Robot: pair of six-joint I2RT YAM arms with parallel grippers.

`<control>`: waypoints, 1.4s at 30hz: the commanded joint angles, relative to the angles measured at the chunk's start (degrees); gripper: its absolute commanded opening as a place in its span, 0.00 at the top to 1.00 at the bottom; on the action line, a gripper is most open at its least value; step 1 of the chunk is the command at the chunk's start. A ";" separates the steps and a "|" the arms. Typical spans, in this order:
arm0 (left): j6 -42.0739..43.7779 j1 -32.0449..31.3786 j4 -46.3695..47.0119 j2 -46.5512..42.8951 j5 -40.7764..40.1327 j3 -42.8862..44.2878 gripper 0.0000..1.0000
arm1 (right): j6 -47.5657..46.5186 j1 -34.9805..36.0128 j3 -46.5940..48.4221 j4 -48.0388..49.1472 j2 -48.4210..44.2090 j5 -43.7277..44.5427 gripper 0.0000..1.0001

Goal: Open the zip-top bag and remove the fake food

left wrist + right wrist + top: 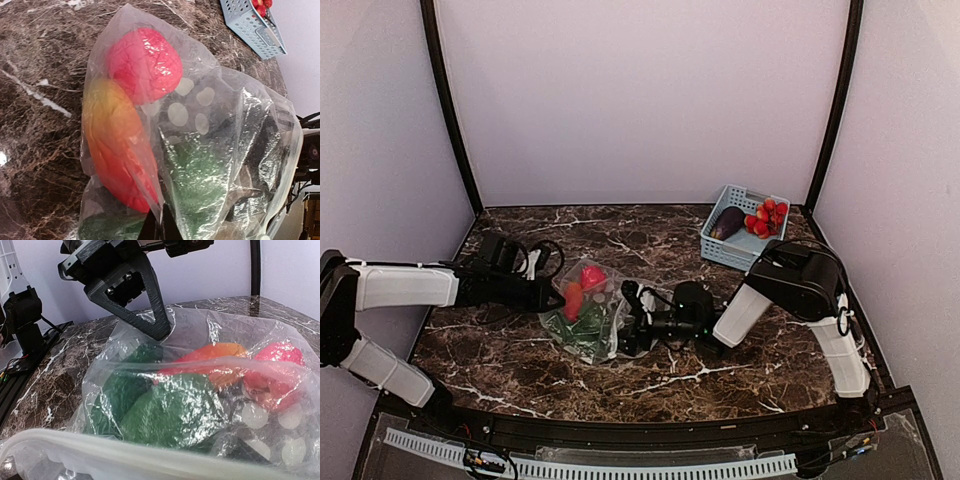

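Note:
The clear zip-top bag point(588, 312) lies in the middle of the table, its dotted face point(190, 107) up. Inside it I see fake food: a pink-red piece point(145, 62), an orange-red piece point(117, 150) and green pieces point(170, 412). My left gripper point(160, 227) is shut, pinching the bag's plastic at its left end; in the top view the left gripper point(558, 297) touches the bag. My right gripper point(625, 320) stands open at the bag's right end, its fingers straddling the mouth. The bag's zip strip point(150, 457) fills the bottom of the right wrist view and hides my right fingers.
A light-blue slotted basket point(740, 250) stands at the back right, holding a purple eggplant point(726, 222) and a cluster of red balls point(767, 218). The table's front rail runs along the near edge.

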 commanded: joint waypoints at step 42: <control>-1.91 -1.72 3.82 -2.92 -8.16 -2.22 0.99 | -8.73 0.28 -5.03 -22.43 -11.37 13.71 0.48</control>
